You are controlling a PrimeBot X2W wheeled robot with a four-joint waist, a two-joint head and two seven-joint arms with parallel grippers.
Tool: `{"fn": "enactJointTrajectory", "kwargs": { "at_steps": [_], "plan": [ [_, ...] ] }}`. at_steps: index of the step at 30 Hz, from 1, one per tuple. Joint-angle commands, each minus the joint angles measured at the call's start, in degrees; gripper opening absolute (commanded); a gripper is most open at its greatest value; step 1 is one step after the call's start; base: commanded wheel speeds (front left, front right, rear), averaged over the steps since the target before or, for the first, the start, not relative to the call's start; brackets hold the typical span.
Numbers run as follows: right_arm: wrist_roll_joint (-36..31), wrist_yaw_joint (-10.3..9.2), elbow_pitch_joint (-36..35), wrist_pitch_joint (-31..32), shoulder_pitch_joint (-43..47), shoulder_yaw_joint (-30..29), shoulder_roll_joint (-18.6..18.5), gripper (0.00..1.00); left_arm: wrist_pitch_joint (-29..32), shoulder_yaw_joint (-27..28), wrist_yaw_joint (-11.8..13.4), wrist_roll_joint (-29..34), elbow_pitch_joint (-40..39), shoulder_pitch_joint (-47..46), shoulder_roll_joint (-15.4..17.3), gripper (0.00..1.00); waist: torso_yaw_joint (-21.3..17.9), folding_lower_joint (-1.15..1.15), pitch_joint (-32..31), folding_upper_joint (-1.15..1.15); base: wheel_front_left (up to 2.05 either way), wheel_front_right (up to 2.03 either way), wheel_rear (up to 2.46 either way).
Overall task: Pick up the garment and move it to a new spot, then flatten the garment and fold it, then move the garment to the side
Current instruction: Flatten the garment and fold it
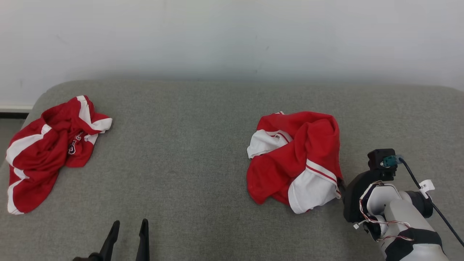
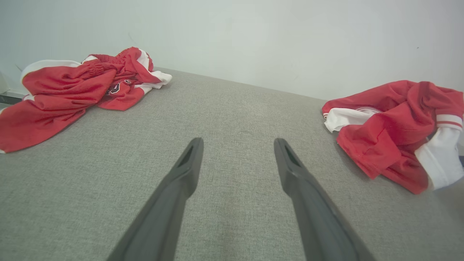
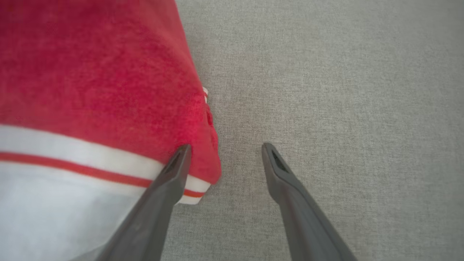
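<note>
The right hand (image 3: 223, 154) stands with its two long dark fingers wide apart and only the edge of a garment loose between them, low over the grey fabric-covered padded surface (image 1: 188, 145). In the right wrist view its finger (image 3: 174, 174) on the 9 o'clock side has its tip against the edge of the crumpled red-and-white jersey garment (image 3: 90, 72), where a white band with a thin red stripe meets the red cloth. The other finger lies over bare grey fabric. In the head view this garment (image 1: 293, 159) sits in a heap at about 10 o'clock from the right arm's pale wrist (image 1: 391, 203), right of the surface's middle, with white panels at its 6 o'clock and 9 o'clock sides. The left hand (image 1: 130, 223) is also spread open and empty, at the 6 o'clock edge of the head view, well apart from both heaps. In its own wrist view the left hand (image 2: 237, 143) points across open grey fabric. A second crumpled red-and-white garment (image 1: 47, 145) lies at about 10 o'clock from it, near the surface's rounded corner. A plain white wall (image 1: 232, 36) runs behind the surface at 12 o'clock.
</note>
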Motion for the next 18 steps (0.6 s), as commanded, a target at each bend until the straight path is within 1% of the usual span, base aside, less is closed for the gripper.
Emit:
{"fn": "enactJointTrajectory", "kwargs": {
  "at_steps": [1, 8, 9, 10, 12, 15, 18],
  "plan": [
    [0.60, -0.13, 1.73, -0.48, -1.03, -0.07, 0.11, 1.00, 0.13, -0.35, -0.17, 0.48, -0.32, -1.29, 0.35, 1.00, 1.13, -0.01, 1.67, 0.00, 0.00, 0.00, 0.00],
    [2.51, -0.13, 8.09, 0.88, -4.70, 0.93, 1.31, 1.00, 0.00, -1.15, -0.48, 0.32, -0.12, -3.63, 0.57, 1.00, 2.51, -0.01, 4.71, 0.00, 0.00, 0.00, 0.00],
    [2.64, -0.13, 8.94, 1.38, -4.99, 1.31, 1.43, 0.24, -0.06, -1.21, -0.49, 0.31, 0.08, -3.94, 0.58, 1.00, 2.65, -0.01, 4.93, 0.00, 0.00, 0.00, 0.00],
    [2.82, -0.13, 9.74, 1.77, -5.21, 1.63, 1.52, 0.00, -0.11, -1.29, -0.33, 0.31, 0.27, -4.28, 0.57, 1.00, 2.77, -0.01, 5.14, 0.00, 0.00, 0.00, 0.00],
    [2.90, -0.13, 10.27, 1.99, -5.43, 2.14, 1.59, 0.00, -0.16, -1.28, -0.25, 0.30, 0.47, -4.51, 0.56, 1.00, 2.84, -0.01, 5.19, 0.00, 0.00, 0.00, 0.00],
    [2.01, -0.13, 10.08, -0.97, -6.67, 2.96, 0.37, 0.00, -0.40, -1.20, -0.04, 0.03, 1.21, -5.03, 0.45, 1.00, 2.87, -0.01, 4.81, 0.00, 0.00, 0.00, 0.00],
    [0.88, -0.13, 9.19, -4.21, -8.30, 3.45, -0.04, 0.00, -0.57, -0.91, 0.18, -0.39, 1.96, -4.79, 0.36, 1.00, 2.50, -0.01, 3.47, 0.00, 0.00, 0.00, 0.00]
  ]
}}
